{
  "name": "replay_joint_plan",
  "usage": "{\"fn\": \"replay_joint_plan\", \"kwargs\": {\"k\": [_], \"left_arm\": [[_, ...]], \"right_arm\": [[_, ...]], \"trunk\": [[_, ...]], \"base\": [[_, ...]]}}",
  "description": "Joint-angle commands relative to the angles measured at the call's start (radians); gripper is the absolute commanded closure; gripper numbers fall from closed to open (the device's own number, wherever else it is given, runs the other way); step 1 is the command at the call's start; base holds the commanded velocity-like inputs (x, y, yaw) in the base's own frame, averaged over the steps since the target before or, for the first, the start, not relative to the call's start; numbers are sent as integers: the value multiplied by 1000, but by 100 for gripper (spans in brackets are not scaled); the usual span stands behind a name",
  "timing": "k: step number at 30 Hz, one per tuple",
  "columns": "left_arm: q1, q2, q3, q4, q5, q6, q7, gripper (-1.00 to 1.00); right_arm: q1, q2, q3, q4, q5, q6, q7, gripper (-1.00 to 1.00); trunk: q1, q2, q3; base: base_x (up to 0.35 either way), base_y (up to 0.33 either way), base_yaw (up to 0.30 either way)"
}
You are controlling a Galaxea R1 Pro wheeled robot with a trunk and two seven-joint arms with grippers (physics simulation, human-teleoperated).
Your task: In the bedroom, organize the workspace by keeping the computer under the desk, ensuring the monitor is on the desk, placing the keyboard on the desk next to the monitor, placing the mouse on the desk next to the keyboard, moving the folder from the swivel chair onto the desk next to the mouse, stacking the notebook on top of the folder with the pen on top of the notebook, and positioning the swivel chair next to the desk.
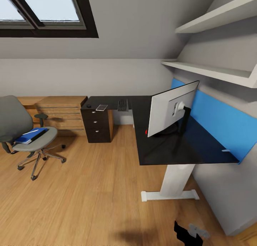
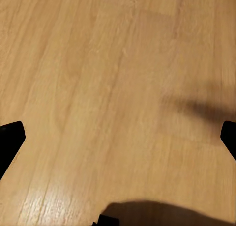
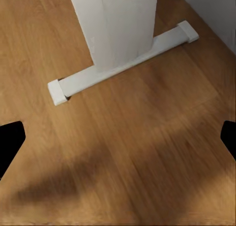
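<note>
One monitor (image 1: 170, 108), one keyboard (image 1: 122, 105) on desk (image 1: 200, 146); one folder (image 1: 29, 136) on swivel chair (image 1: 25, 132); both grippers spread wide, empty.

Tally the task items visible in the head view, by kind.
desk: 1
monitor: 1
keyboard: 1
swivel chair: 1
folder: 1
pen: 1
Total: 6

Head camera looks down across the desk (image 1: 167, 146); right wrist camera faces its white leg (image 3: 115, 24) close; left, floor (image 2: 98, 88).
</note>
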Motion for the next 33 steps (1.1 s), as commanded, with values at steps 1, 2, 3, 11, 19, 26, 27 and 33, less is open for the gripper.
{"fn": "replay_joint_plan", "kwargs": {"k": [1, 2, 3, 11, 19, 26, 27, 33], "left_arm": [[-1, 1, 5, 1, 3, -4, -4, -100], [-1, 2, 6, 1, 3, -3, -3, -100], [-1, 2, 6, 1, 3, -2, -2, -100], [-1, 4, 8, -49, 2, 26, 55, -100], [-1, 4, 10, -136, 0, 90, 85, -100], [-1, 47, 10, -183, 3, 275, 90, -100], [-1, 49, 10, -194, 3, 293, 90, -100], [-1, 62, 10, -293, 4, 405, 90, -100]], "right_arm": [[4, 9, -8, 2, 5, -5, -1, -100], [6, 13, -8, 2, 5, -5, -1, -100], [8, 17, -8, 3, 5, -5, -1, -100], [18, 38, -8, 2, 7, -7, 0, -100], [20, 37, -7, 1, 45, -7, 2, -100], [22, 37, -7, 1, 164, -7, 3, -100], [22, 37, -7, 1, 165, -7, 3, -100], [40, 34, -7, 1, 170, -8, 3, -100]], "trunk": [[0, -1, -1], [0, -1, -1], [0, -1, -1], [0, -1, -1], [0, -1, -1], [0, -1, -1], [0, -1, 0], [0, -1, 4]], "base": [[-1, 0, 0], [-1, 0, 0], [0, 0, 0], [0, 0, -140], [0, 0, -105], [44, 74, -22], [230, 230, -122], [261, 199, -180]]}}
